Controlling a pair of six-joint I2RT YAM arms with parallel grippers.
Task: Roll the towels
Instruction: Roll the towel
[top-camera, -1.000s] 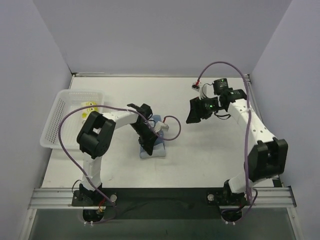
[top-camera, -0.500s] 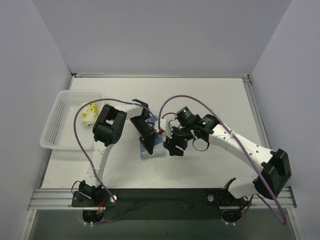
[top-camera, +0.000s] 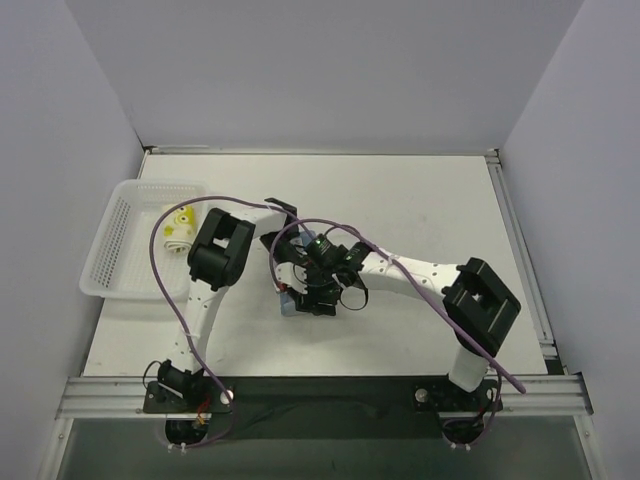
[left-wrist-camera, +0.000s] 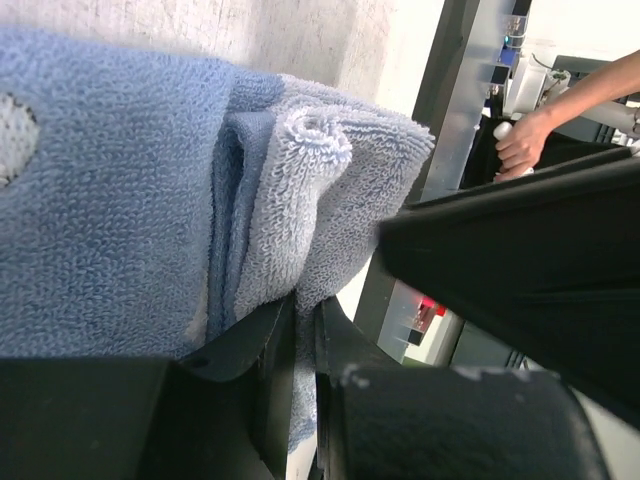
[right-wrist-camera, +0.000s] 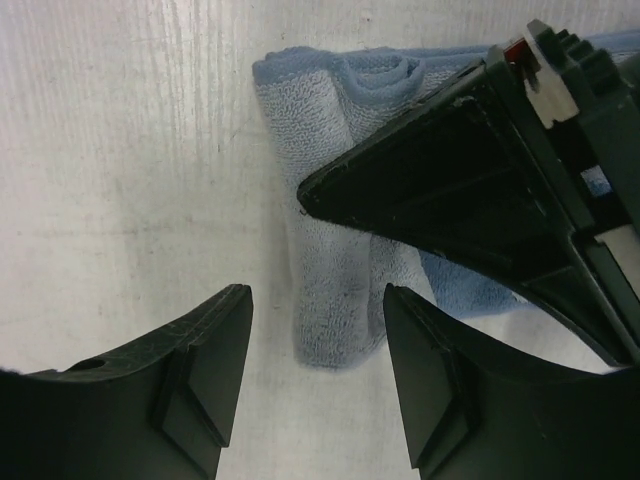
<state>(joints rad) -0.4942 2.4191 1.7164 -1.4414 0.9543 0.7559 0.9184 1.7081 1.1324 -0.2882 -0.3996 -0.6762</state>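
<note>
1. Blue towel (right-wrist-camera: 320, 250) looks soft, light and floppy. It will bend easily and may come loose if let go.
2. The best place to hold it, I think, is the thick folded edge, not one thin layer.
3. Left end effector (left-wrist-camera: 300, 320) has its fingers almost pressed together, pinching a fold of the blue towel.
4. Right end effector (right-wrist-camera: 318, 295) is spread wide and holds nothing. The blue towel lies on the counter (right-wrist-camera: 120, 150) just ahead of its fingers, not touching them.
5. Cream towel (top-camera: 178, 228) sits in the basket (top-camera: 105, 240), well apart on the left end effector's left.
</note>
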